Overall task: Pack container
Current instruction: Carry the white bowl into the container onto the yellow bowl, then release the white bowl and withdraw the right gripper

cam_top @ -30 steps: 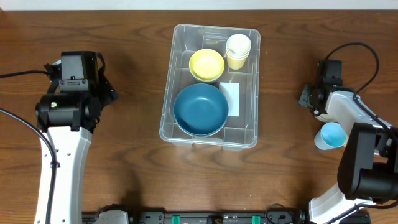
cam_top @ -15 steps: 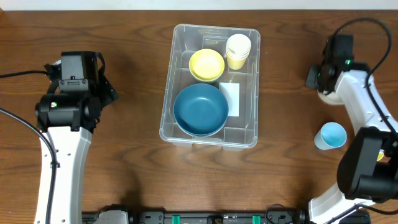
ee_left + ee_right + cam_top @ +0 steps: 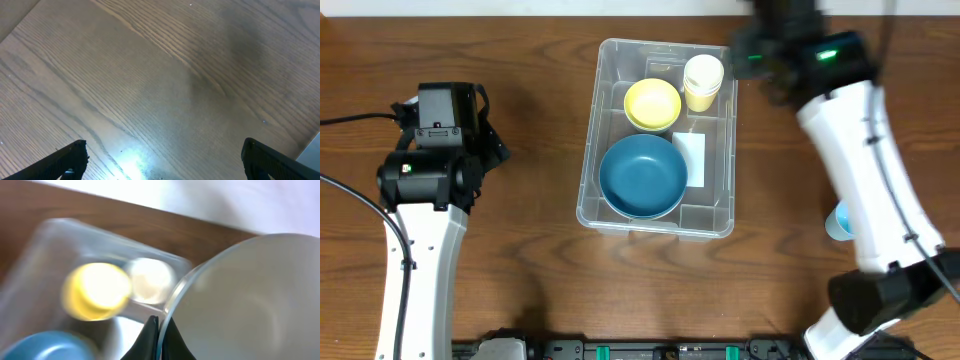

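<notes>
Jaws of the right gripper [image 3: 158, 329] pinch the pale bowl [image 3: 240, 300] by its rim; the left gripper [image 3: 162, 156] stands spread. Lower the bowl level into the container [image 3: 591, 150], clear of the cream cups [image 3: 703, 78].

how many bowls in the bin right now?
2: yellow bowl at the far end beside the cream cup; blue bowl at the near end of the bin. Nested ones underneath can't be ruled out.

Robot lab bench: two cabled arms [image 3: 420, 230] at a wood-grain table [image 3: 530, 280]
</notes>
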Robot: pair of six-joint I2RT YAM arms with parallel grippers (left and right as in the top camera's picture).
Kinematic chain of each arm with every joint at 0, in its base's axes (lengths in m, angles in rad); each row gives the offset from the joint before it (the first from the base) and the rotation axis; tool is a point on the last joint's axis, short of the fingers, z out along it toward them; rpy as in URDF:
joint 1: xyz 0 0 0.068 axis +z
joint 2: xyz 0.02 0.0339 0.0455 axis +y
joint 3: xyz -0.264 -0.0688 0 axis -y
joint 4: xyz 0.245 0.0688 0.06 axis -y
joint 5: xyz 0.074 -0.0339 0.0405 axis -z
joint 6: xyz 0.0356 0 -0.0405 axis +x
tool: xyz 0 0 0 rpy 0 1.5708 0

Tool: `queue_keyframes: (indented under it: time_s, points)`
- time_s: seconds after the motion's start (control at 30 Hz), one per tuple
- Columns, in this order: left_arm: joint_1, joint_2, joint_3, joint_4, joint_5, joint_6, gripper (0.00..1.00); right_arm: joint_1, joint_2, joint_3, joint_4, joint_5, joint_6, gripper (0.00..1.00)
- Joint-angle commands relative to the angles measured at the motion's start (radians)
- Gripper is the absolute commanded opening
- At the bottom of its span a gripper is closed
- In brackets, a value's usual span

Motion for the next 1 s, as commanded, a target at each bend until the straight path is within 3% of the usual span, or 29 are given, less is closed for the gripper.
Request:
queue_keyframes:
  time_s: [0.0,0.23,0.47,0.67,0.7,0.77,0.8,0.87,0.97]
  points:
    - [0.003,-0.006,0.002,-0.003,-0.021,0.006,0.98,0.137,0.031,0.009,0.024,0.064,-0.031,0.01]
    - [0.003,-0.006,0.002,-0.002,-0.021,0.006,0.98,0.295,0.2,0.009,0.107,0.271,-0.049,0.01]
    - [0.003,-0.006,0.002,-0.002,-0.021,0.006,0.98,0.281,0.337,0.009,0.145,0.239,-0.058,0.02]
    - [0.003,-0.006,0.002,-0.003,-0.021,0.006,0.98,0.274,0.351,0.009,0.169,0.225,-0.071,0.03]
    - [0.003,-0.006,0.002,-0.003,-0.021,0.006,0.98,0.274,0.351,0.009,0.176,0.225,-0.071,0.13]
    - [0.003,-0.006,0.002,-0.003,-0.021,0.006,0.98,0.273,0.351,0.009,0.188,0.225,-0.075,0.53]
    - [0.003,-0.006,0.002,-0.003,-0.021,0.006,0.98,0.273,0.351,0.009,0.189,0.225,-0.078,0.65]
    - [0.003,-0.006,0.002,-0.003,-0.021,0.006,0.98,0.272,0.346,0.009,0.187,0.231,-0.101,0.73]
    - [0.003,-0.006,0.002,-0.003,-0.021,0.006,0.98,0.264,0.32,0.011,0.168,0.237,-0.099,0.73]
